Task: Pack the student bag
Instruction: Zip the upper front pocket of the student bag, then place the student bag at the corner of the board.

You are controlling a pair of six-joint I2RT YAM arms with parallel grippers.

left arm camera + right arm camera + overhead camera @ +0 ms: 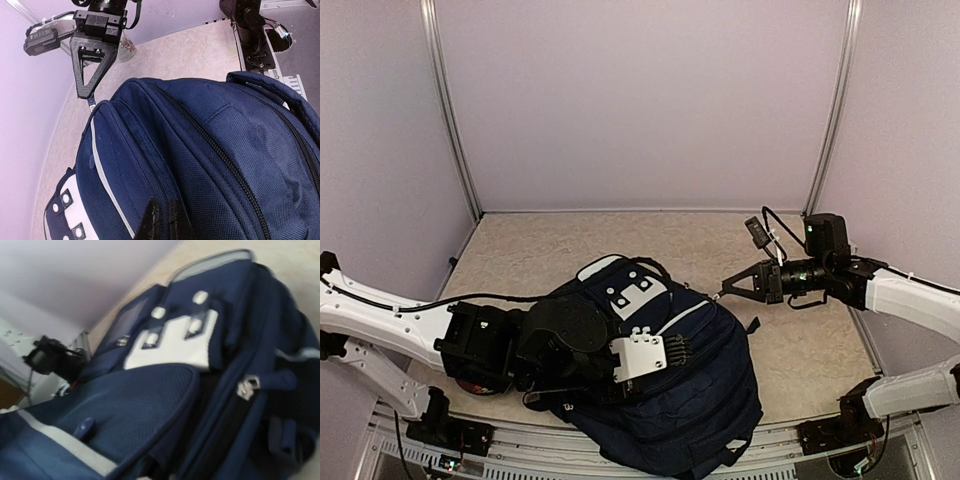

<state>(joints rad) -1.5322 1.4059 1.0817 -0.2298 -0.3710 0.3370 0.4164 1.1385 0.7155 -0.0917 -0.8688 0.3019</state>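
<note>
The student bag (700, 390), navy with a white patch (632, 290), lies on the table's near half. My left gripper (672, 352) rests on top of it. In the left wrist view its fingertips (150, 220) stand close together, pinching a ridge of the bag's fabric (210, 150) beside a zipper seam. My right gripper (725, 290) reaches the bag's right upper edge, its fingers drawn to a point and shut on a zipper pull there (89, 97). The right wrist view shows a lifted navy flap (150, 405), the patch (175, 347) and a metal zipper slider (247, 386); its own jaws are out of sight.
The beige tabletop (620, 240) is enclosed by lilac walls, with aluminium posts at the back left (450, 110) and back right (832, 110). Arm bases sit at the near corners. A dark strap (280, 95) arches over the bag's side.
</note>
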